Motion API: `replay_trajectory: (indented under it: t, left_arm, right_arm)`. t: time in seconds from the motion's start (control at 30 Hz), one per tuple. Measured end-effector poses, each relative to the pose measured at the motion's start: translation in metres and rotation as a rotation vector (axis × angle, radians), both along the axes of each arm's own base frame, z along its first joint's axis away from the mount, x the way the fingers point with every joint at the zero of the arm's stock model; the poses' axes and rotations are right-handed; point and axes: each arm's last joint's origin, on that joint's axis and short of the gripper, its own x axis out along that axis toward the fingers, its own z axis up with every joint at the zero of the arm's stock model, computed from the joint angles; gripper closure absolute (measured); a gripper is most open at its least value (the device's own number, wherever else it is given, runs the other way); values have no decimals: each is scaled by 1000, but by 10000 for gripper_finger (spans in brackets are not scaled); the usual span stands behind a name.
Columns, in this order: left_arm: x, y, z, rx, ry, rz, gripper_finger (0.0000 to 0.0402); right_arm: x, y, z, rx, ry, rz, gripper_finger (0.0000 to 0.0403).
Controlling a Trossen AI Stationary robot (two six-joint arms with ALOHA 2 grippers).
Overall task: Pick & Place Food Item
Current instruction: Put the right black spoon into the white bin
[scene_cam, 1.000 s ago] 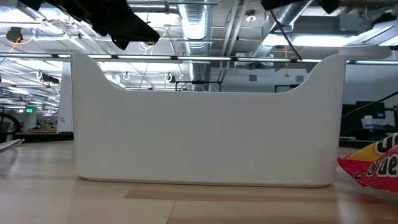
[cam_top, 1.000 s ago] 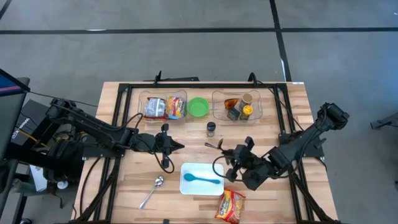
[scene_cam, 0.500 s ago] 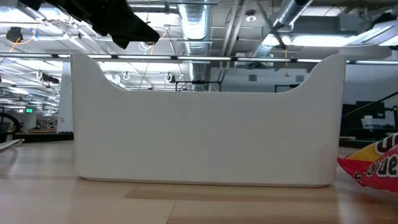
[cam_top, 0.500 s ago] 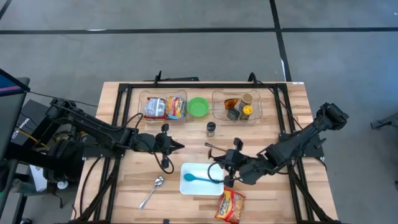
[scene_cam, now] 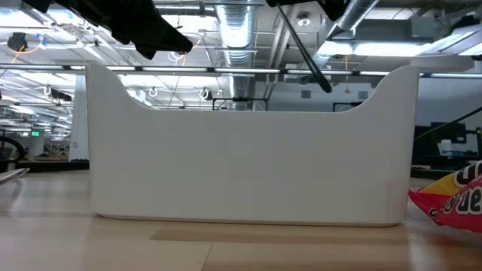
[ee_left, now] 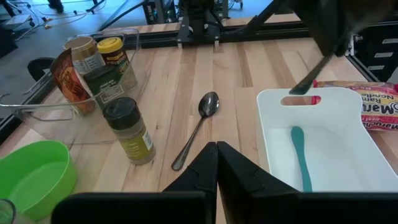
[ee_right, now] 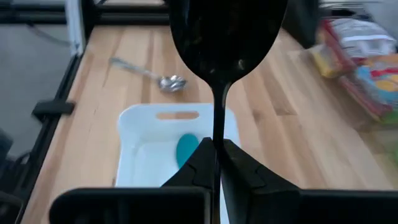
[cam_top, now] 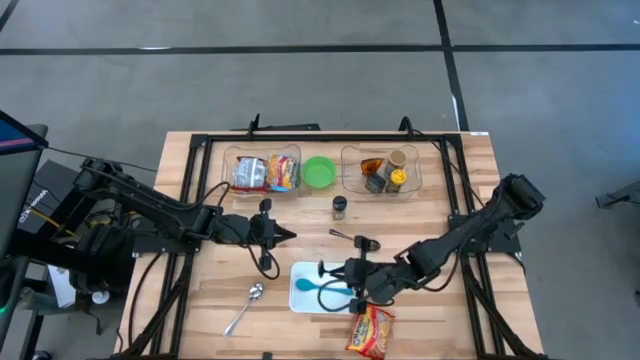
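Reaching high over the white tray (cam_top: 300, 300), the right tool (cam_top: 345, 277) grips a black spoon (ee_right: 225, 37)

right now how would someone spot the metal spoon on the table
Start at the white rectangular tray near the front edge of the wooden table. Just to its left, on the bare wood, lies the silver metal spoon. Unlike the teal plastic spoon inside the tray, it is shiny metal and lies outside the tray.

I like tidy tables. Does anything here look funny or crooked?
The noodle packet lies crooked near the table's front edge, away from the packets in the clear bin. And the right gripper holds a black spoon over the white tray, not food.
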Motion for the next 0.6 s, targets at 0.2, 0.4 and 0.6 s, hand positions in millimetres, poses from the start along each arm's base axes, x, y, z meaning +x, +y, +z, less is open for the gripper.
replay_trajectory:
  t: [0.2, 0.4, 0.6]
  left_arm:
    - [0, 0, 0, 0, 0, 0, 398]
    - [0, 0, 0, 0, 0, 0, 398]
    - [0, 0, 0, 0, -1, 0, 398]
  right_arm:
    - [0, -2, -4, 10, 53, 54, 396]
    - [1, -6, -6, 21, 87, 88, 396]
    - [3, -10, -6, -18, 93, 120, 396]
